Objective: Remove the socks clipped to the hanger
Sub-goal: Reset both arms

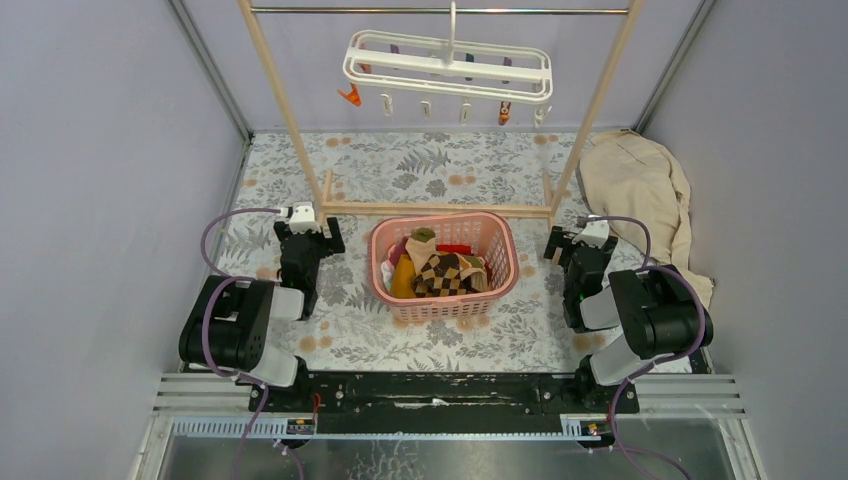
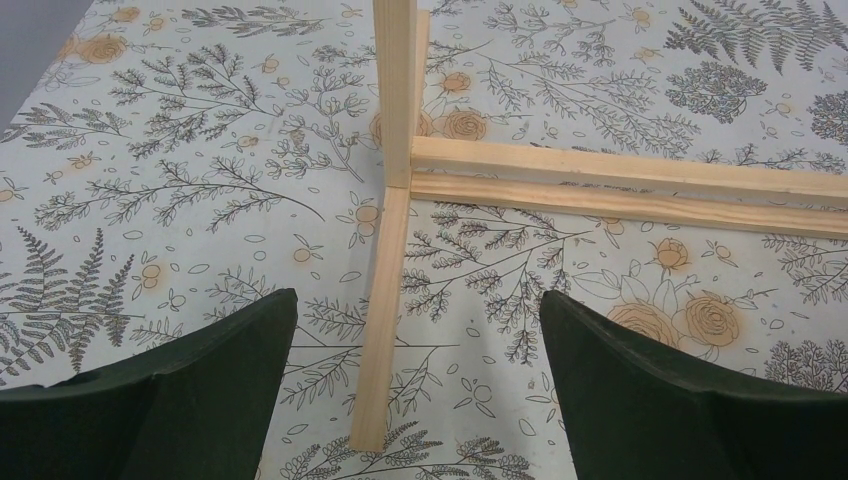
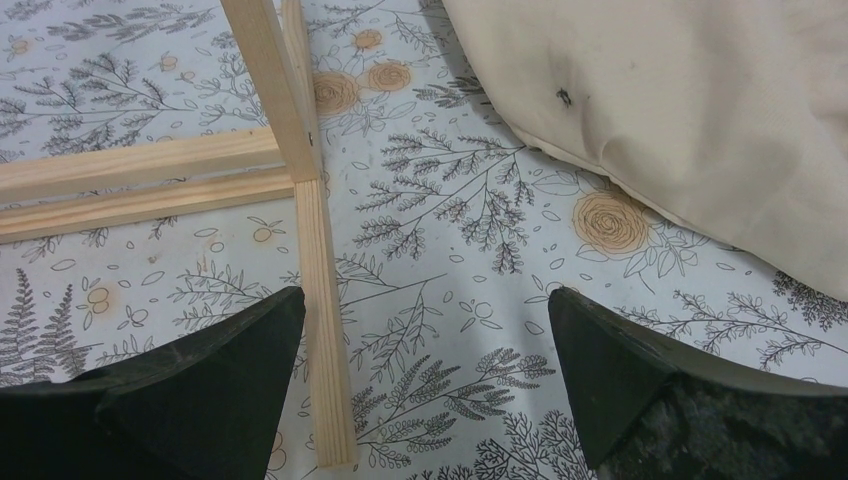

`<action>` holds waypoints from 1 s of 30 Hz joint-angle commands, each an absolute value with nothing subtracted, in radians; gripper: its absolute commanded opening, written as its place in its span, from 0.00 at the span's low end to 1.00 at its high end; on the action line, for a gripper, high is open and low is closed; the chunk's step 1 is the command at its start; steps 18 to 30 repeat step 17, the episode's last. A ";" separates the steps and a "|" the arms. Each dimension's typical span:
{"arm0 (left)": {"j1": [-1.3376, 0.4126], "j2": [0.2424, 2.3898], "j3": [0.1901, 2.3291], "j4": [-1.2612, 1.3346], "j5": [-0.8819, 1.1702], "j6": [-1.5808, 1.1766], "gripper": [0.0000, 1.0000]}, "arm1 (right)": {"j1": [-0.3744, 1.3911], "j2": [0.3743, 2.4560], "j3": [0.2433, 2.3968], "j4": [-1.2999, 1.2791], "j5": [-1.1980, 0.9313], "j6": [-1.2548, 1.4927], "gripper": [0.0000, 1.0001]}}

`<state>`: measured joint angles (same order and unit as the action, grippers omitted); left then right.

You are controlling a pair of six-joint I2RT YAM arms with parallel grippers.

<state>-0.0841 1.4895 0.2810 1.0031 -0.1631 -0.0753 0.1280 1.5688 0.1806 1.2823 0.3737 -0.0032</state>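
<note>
The white hanger (image 1: 447,66) hangs by its hook from the metal rod at the back, and its small clips dangle with nothing in them. Several socks (image 1: 441,268), among them a brown argyle one and a mustard one, lie heaped in the pink basket (image 1: 497,238) at the table's middle. My left gripper (image 1: 309,232) rests low to the left of the basket and stands open (image 2: 418,312) with nothing between its fingers. Right of the basket, my right gripper (image 1: 567,243) is also open (image 3: 425,308) and holds nothing.
A wooden rack (image 1: 437,209) with a metal rod stands behind the basket. Its left foot (image 2: 382,290) and right foot (image 3: 322,300) lie on the floral tablecloth just ahead of each gripper. A large beige cloth (image 1: 640,190) lies at the back right (image 3: 680,110).
</note>
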 commanded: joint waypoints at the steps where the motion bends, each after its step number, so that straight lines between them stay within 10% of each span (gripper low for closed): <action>1: -0.079 1.493 0.291 1.092 -0.175 -0.058 0.99 | 0.125 1.557 0.211 1.298 0.372 -0.014 1.00; 30: -0.080 1.493 0.293 1.091 -0.175 -0.058 0.99 | 0.124 1.557 0.231 1.257 0.365 -0.013 0.99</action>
